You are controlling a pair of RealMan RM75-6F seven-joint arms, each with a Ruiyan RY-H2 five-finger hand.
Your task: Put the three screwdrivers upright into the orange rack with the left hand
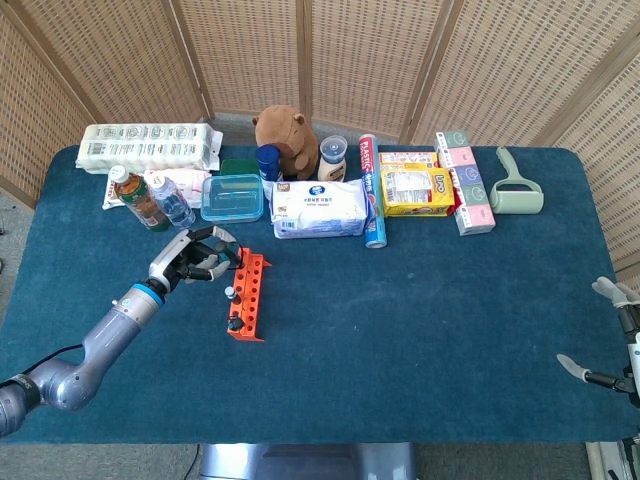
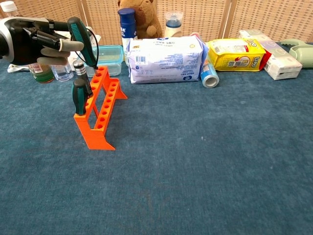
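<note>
The orange rack stands upright on the blue cloth. Two screwdrivers stand in its holes: a green-handled one near the front end and a grey-capped one behind it. My left hand grips the third screwdriver by its green handle. It is tilted, with its tip down at the rack's far end. My right hand hangs at the table's right edge, fingers apart, holding nothing.
Behind the rack stand a clear lidded box, two bottles, a blue can, a plush toy and a white wipes pack. Further right lie a yellow packet, boxes and a lint roller.
</note>
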